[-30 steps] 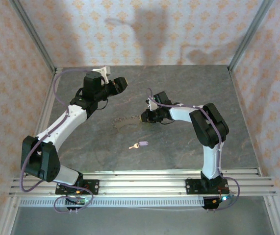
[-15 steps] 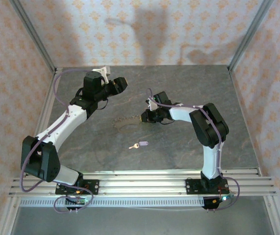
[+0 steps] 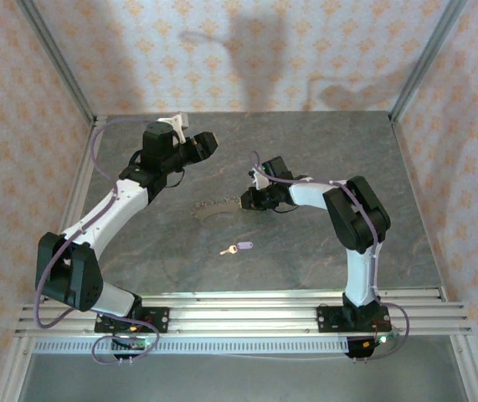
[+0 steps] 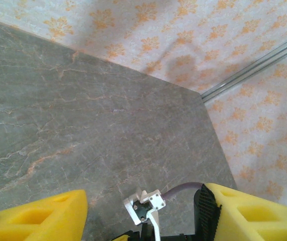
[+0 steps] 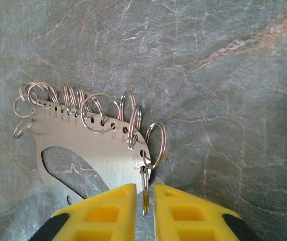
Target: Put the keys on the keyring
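Lately, little is being changed. The right gripper [image 5: 145, 193] is being kept at the right-hand end of the keyring [image 5: 95, 150], and its jaws are being held just as wide as a second ago. The keyring itself is being left almost where it was lying. One small split ring [image 5: 144, 188] is being framed, edge-on, in the narrow slot between the yellow fingers [image 5: 108, 206]. It is being merely straddled, not pinched. This is being read as a grip being prepared, not as threading under way. The key [image 3: 240, 247] is being left untouched on the table [image 3: 322, 159], on the side of the keyring nearer the arm bases and well apart from it. The left gripper [image 4: 140, 198] is being held wide open and empty, beyond the keyring toward the back left.

The keyring is being shown as a flat brushed-steel plate, crescent-shaped around an oval cut-out. Punched holes are being seen along its curved edge, with thin wire rings threaded through them, some overlapping. The key is being seen as tiny, lilac-tagged, with a brass-coloured blade. The table is being seen as grey, matt and veined like stone.
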Controlling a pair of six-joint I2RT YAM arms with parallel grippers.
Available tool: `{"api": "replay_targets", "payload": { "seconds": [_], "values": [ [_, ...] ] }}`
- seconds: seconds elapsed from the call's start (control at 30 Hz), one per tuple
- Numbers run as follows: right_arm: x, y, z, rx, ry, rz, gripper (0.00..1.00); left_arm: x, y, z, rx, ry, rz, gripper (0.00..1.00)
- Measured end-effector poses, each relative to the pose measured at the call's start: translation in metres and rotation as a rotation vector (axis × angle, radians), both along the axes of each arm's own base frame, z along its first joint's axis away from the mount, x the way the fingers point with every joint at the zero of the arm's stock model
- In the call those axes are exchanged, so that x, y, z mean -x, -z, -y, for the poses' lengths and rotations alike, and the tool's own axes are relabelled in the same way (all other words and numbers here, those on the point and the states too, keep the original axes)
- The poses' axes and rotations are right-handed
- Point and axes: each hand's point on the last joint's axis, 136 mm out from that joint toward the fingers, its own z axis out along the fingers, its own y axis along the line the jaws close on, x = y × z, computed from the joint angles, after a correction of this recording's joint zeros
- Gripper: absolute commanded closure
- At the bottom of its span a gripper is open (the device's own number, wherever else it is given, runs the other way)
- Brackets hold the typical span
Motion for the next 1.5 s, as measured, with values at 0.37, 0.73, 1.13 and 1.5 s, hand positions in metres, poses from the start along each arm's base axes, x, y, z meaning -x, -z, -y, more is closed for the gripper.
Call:
{"api": "replay_targets", "payload": {
  "seconds": [0.37, 0.73, 1.13, 1.5],
  "values": [
    [0.001, 0.001, -0.001, 0.001, -0.003, -0.003, 0.98, 0.0, 0.001, 0.0, 0.0, 0.002, -0.003, 0.38],
    [0.001, -0.003, -0.002, -0.002, -0.004, 0.003, 1.0, -0.006, 0.001, -0.01, -0.038, -0.086, -0.076, 0.37],
    [-0.023, -0.128, -0.015, -0.149, -0.014, 0.231, 1.0, 0.0, -0.007, -0.007, -0.06, 0.015, -0.092, 0.4],
    [-0.041, -0.211, -0.008, -0.298, -0.027, 0.349, 1.0, 0.011, -0.025, 0.011, 0.01, 0.213, -0.028, 0.4]
  ]
}}
